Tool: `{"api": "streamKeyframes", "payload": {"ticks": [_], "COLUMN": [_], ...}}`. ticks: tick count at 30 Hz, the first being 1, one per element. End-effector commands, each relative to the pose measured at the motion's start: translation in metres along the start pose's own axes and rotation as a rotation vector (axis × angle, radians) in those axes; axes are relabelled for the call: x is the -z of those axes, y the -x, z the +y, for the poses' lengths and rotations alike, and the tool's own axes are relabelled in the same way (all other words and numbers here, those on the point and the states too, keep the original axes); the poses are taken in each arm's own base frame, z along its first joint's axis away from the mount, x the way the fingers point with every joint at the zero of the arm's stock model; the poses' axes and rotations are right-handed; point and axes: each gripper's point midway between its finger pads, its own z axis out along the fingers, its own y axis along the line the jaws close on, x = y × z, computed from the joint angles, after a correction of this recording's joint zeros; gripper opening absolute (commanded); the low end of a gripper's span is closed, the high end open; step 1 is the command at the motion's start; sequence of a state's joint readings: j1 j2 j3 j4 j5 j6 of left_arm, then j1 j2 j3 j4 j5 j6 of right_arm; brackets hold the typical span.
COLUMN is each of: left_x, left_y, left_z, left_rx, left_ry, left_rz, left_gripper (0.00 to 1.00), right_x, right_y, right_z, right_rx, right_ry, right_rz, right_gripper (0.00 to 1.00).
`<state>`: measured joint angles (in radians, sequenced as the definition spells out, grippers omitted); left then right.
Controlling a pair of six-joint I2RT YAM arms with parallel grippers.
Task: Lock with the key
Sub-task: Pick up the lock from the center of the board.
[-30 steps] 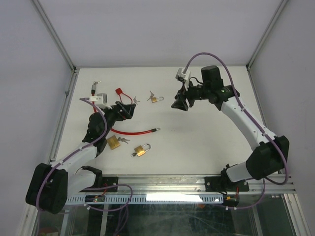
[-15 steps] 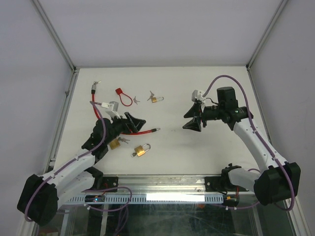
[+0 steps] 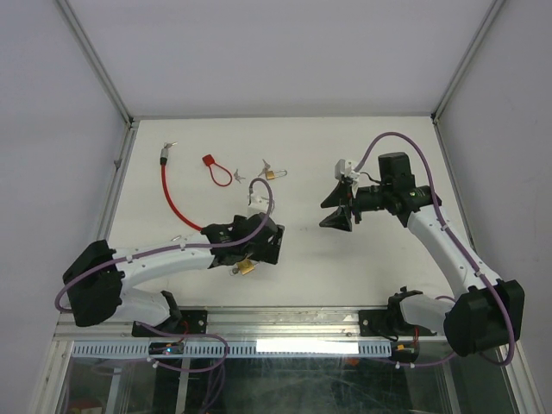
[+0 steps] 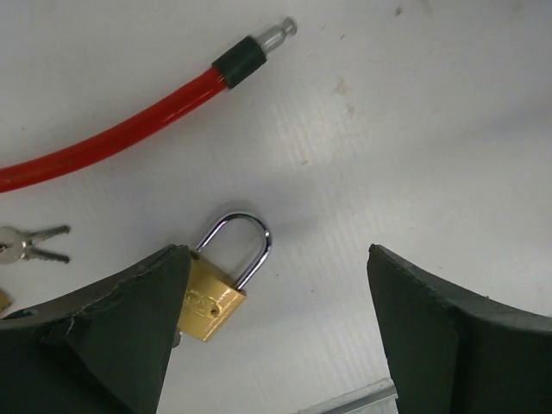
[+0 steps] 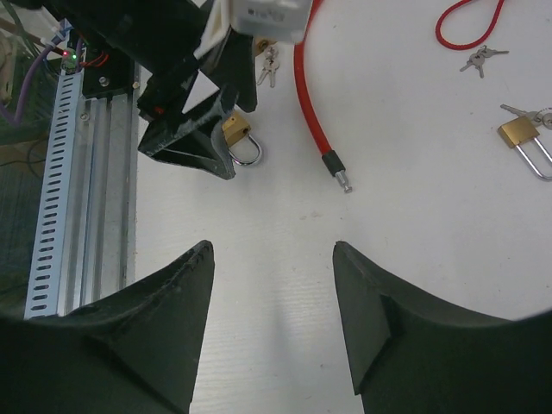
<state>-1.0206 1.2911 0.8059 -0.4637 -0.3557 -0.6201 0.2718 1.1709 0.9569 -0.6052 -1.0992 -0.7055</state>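
Left gripper [image 4: 276, 259] stands spread wide and holds nothing. Its two dark fingers [image 4: 112, 336] straddle the padlock [image 4: 216, 289], and one fingertip lies over a corner of the brass body; whether it actually touches the brass cannot be told. Right gripper [image 5: 272, 250] is likewise parted and empty, hanging above the table [image 3: 362, 259] well apart from the padlock.

One end of the padlock's body is hidden behind that fingertip in the left wrist view, and from above only a sliver of brass shows under the left wrist. The keyhole is out of sight, and whether the shackle is latched is hard to make out. The keys [image 4: 33, 244] lie near the padlock, on the far side of the covering finger, with their heads cut off by the picture edge.

The padlock is a small block of yellow brass with a stamped mark and a rounded, bright steel shackle. Beyond the shackle lies the red cable [image 4: 129, 129], glossy and sheathed, ending in a black collar and a bare metal pin. The fingers are matte black wedges with rough edges. The table is white and faintly ribbed. A second padlock [image 5: 522, 134], also brass, sits well apart from the first, past the cable's pin.
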Motion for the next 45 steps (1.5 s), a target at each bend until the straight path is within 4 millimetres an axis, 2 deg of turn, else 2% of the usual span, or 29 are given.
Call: {"api": "streamKeyframes", "payload": {"ticks": [1, 5, 13, 17, 21, 25, 30, 36, 40, 45], "left_x": [0.000, -0.003, -0.014, -0.017, -0.016, -0.016, -0.015, -0.013, -0.009, -0.010], "left_y": [-0.022, -0.030, -0.057, -0.063, -0.065, -0.067, -0.062, -0.044, -0.034, -0.030], "left_z": [0.036, 0.038, 0.050, 0.053, 0.047, 0.031, 0.004, -0.023, -0.022, -0.003], "left_rx": [-0.140, -0.160, -0.119, -0.116, -0.115, -0.108, -0.086, -0.079, -0.148, -0.176], "left_ry": [0.180, 0.171, 0.162, 0.166, 0.122, 0.025, -0.115, -0.246, -0.250, -0.135], "left_rz": [0.109, 0.134, 0.232, 0.257, 0.265, 0.267, 0.248, 0.185, 0.136, 0.102], "left_gripper": [0.86, 0.87, 0.87, 0.83, 0.77, 0.70, 0.65, 0.68, 0.76, 0.78], "right_x": [0.002, 0.002, 0.002, 0.002, 0.002, 0.002, 0.002, 0.003, 0.003, 0.002], "right_y": [0.017, 0.017, 0.017, 0.017, 0.016, 0.017, 0.016, 0.016, 0.016, 0.014], "right_z": [0.000, 0.000, 0.001, 0.001, 0.000, 0.000, 0.000, 0.000, 0.000, -0.001], "right_rx": [0.055, 0.053, 0.051, 0.048, 0.046, 0.047, 0.045, 0.046, 0.046, 0.040], "right_ry": [0.012, 0.013, 0.018, 0.019, 0.021, 0.020, 0.020, 0.016, 0.018, 0.022], "right_rz": [-0.034, -0.033, -0.035, -0.034, -0.034, -0.035, -0.034, -0.033, -0.033, -0.031], "right_gripper": [0.60, 0.60, 0.60, 0.60, 0.60, 0.60, 0.60, 0.61, 0.61, 0.61]}}
